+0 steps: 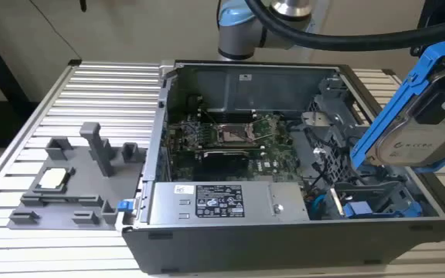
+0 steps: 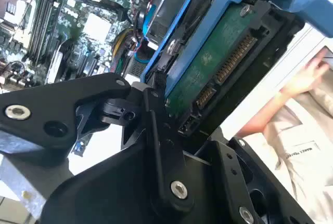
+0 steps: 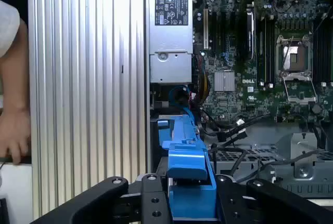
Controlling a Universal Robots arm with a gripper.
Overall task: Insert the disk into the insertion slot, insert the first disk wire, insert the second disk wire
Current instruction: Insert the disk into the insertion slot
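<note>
disk (image 1: 419, 116) aloft, tilted, above insertion slot (image 1: 373, 197) at exterior view's right, pinched firmly in gripper (image 3: 188, 190). risk: skewed entry, probably snagging loose cables (image 3: 229, 130) beside slot, jamming against slot wall.

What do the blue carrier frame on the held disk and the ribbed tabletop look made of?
The bright blue carrier frame of the flat silver-grey disk: likely moulded plastic; uniform colour, dull sheen, rounded edges. The ribbed silver tabletop: looks like extruded aluminium; pale metallic sheen, even parallel grooves.
</note>
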